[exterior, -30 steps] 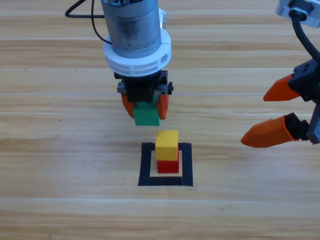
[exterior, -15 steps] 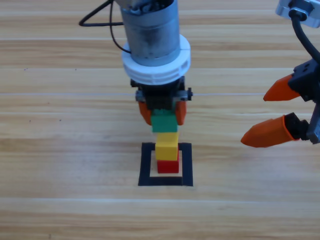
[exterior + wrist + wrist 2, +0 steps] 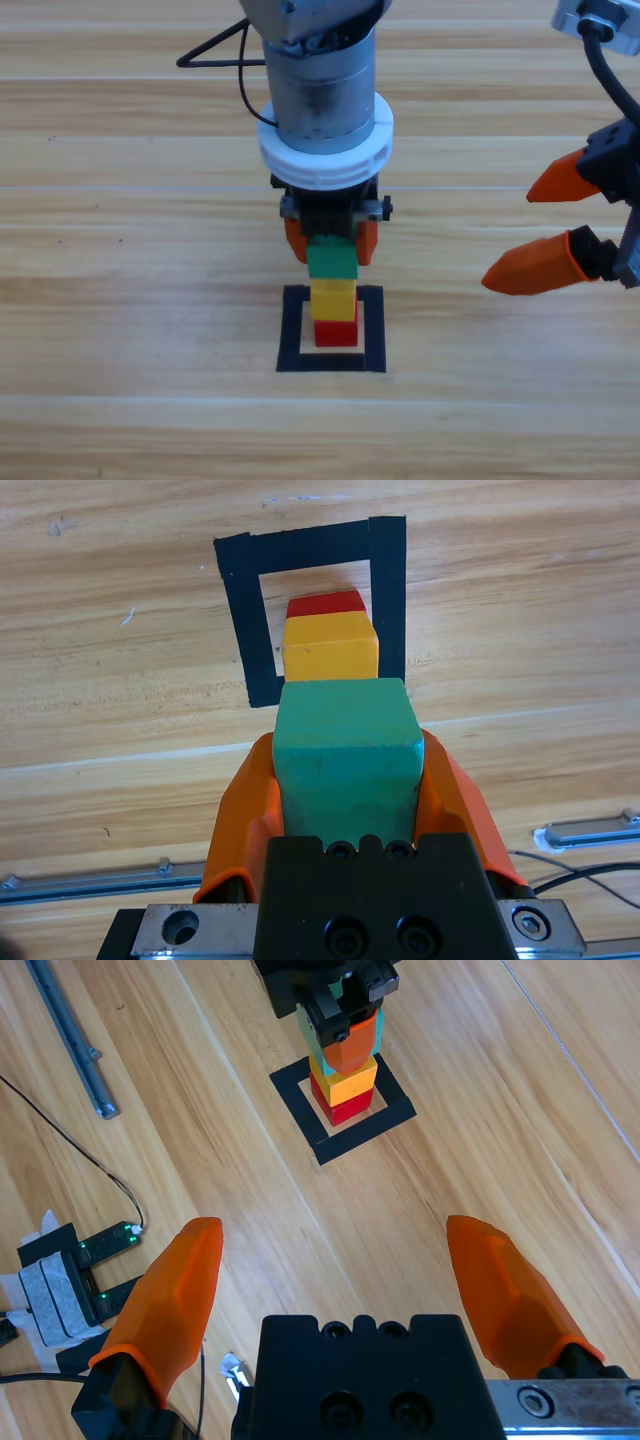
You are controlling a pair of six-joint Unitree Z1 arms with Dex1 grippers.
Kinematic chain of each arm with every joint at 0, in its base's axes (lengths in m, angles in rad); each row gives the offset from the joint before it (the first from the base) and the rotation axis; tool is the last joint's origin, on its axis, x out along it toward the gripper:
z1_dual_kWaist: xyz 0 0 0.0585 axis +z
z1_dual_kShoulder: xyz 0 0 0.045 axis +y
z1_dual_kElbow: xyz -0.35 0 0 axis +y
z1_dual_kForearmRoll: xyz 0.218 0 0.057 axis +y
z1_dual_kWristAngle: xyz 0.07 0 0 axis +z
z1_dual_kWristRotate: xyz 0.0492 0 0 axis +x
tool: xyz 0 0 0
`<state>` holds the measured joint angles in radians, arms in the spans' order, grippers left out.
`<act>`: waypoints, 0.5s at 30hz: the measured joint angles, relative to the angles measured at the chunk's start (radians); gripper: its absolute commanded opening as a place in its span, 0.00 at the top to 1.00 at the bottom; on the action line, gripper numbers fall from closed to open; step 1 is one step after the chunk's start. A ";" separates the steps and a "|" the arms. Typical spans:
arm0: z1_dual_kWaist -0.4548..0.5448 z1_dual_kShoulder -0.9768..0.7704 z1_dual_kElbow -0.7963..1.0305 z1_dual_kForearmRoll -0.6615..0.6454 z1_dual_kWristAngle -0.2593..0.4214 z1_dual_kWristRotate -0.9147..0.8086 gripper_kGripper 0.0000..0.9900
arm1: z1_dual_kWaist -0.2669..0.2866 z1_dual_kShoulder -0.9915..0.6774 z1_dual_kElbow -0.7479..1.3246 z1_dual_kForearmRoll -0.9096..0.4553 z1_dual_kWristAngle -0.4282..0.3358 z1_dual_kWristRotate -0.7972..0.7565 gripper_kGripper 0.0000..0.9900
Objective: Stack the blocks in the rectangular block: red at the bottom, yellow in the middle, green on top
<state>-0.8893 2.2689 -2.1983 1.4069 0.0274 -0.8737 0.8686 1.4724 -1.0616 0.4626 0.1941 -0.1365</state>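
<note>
Nearest the lower edge of the high view lies the rectangular block (image 3: pixel 331 329), a black tape outline flat on the wooden worktop (image 3: pixel 120 330). Inside its hollow centre stands the red cube (image 3: pixel 336 332), with the yellow cube (image 3: pixel 334 298) resting squarely on top of it. Directly above the yellow cube is the green cube (image 3: pixel 332 260); whether the two touch cannot be told from either view. The left gripper (image 3: pixel 331 238) descends from the top edge and points straight down, its orange jaws closed against two opposite sides of the green cube. In the left wrist view the green cube (image 3: pixel 346 752) fills the space between the jaws, and the yellow cube (image 3: pixel 331 646), the red cube (image 3: pixel 326 603) and the tape outline (image 3: pixel 387 590) line up beyond it. The right gripper (image 3: pixel 548 226) waits at the right edge of the high view, well apart from the stack, its jaws spread wide and holding nothing. Its wrist view shows the stack farther off, with the left gripper (image 3: pixel 340 1035) over it.
</note>
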 measured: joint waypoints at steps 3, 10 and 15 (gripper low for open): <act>0.000 0.006 0.000 0.000 0.000 0.012 1.00 | 0.000 0.000 0.000 0.000 0.000 0.000 0.01; 0.000 0.025 0.000 0.000 0.001 0.013 1.00 | 0.000 0.000 0.000 0.000 0.000 0.000 0.01; 0.000 0.025 0.000 0.000 0.004 0.014 1.00 | 0.000 0.000 0.000 0.000 0.000 0.000 0.01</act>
<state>-0.8893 2.2936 -2.1983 1.4069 0.0318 -0.8602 0.8686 1.4724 -1.0616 0.4626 0.1941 -0.1365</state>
